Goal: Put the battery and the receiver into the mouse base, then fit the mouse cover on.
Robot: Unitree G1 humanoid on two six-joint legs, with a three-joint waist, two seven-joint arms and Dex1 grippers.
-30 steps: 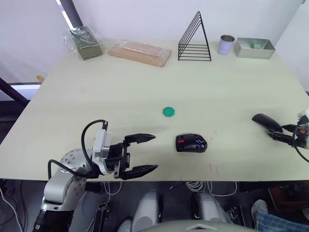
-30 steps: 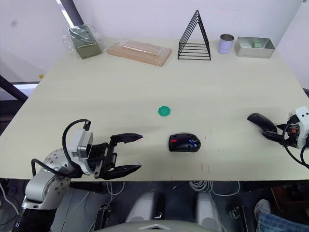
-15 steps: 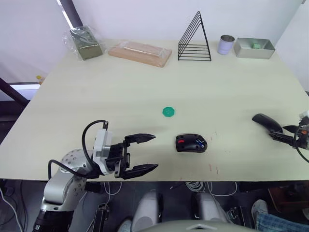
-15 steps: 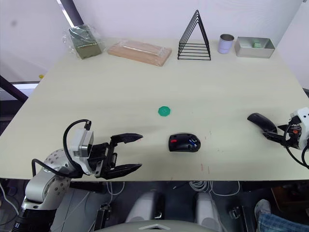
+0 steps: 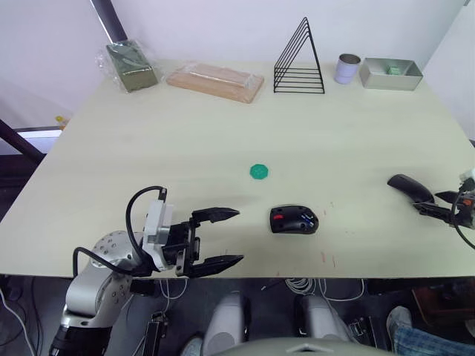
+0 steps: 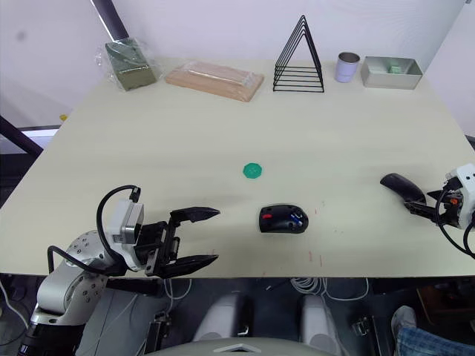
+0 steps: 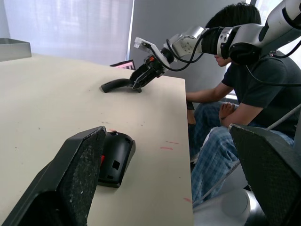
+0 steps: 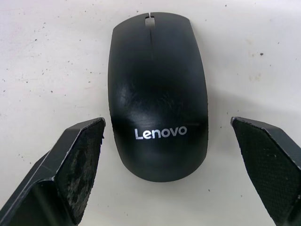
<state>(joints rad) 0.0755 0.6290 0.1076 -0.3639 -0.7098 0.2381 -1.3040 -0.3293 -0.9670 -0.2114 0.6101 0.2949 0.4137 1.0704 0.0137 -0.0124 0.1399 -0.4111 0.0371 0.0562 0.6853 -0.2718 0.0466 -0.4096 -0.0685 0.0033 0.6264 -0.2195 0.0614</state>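
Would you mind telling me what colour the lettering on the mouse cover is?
White or silvery, on the glossy black mouse cover; the right wrist view shows it best.

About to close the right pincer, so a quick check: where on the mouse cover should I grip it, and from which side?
Grip the mouse cover across its width at the wide rear half, near the logo, coming from its rear end as the right pincer is lined up now. It lies flat on the table, dome up, and the open fingers already flank both long edges. The glossy curved top would probably slip.
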